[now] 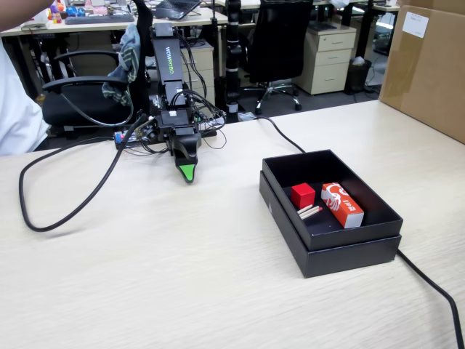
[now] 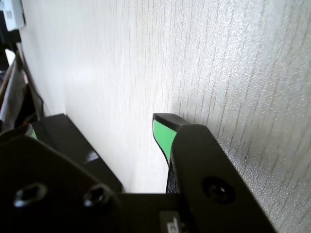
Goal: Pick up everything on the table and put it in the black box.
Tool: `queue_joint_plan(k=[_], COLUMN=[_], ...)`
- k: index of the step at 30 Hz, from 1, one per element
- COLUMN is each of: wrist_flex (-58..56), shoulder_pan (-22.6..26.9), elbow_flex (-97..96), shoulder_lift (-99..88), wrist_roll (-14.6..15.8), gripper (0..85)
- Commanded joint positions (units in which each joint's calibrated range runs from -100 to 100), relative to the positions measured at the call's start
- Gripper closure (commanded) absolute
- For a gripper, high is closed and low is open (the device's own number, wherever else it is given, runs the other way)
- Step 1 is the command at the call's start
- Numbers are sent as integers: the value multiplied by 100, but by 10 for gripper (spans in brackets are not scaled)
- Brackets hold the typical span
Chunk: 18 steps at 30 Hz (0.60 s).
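Note:
The black box (image 1: 349, 251) stands on the right of the table in the fixed view. Inside it lie a red cube (image 1: 303, 195), a red and white carton (image 1: 342, 205) and three thin wooden sticks (image 1: 310, 211). My gripper (image 1: 188, 173) hangs at the back of the table, left of the box, with its green tip pointing down just above the tabletop. In the wrist view the gripper (image 2: 97, 127) is open and empty. One green pad (image 2: 161, 136) is on the right, and bare table shows between the jaws. I see no loose object on the tabletop.
A black cable (image 1: 69, 211) loops over the left of the table, and another (image 1: 436, 291) runs from the box to the front right. A cardboard box (image 1: 429, 69) stands at the far right. Office chairs and desks stand behind the arm.

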Motion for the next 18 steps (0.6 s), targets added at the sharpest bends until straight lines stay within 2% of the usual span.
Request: queue_joint_plan(k=[1, 7, 18], wrist_flex=[280, 142, 142], shoulder_pan=[5, -5, -5], elbow_flex=[-93, -102, -102], shoulder_lift=[-14, 721, 721], wrist_roll=[20, 0, 0], gripper=[372, 367, 368])
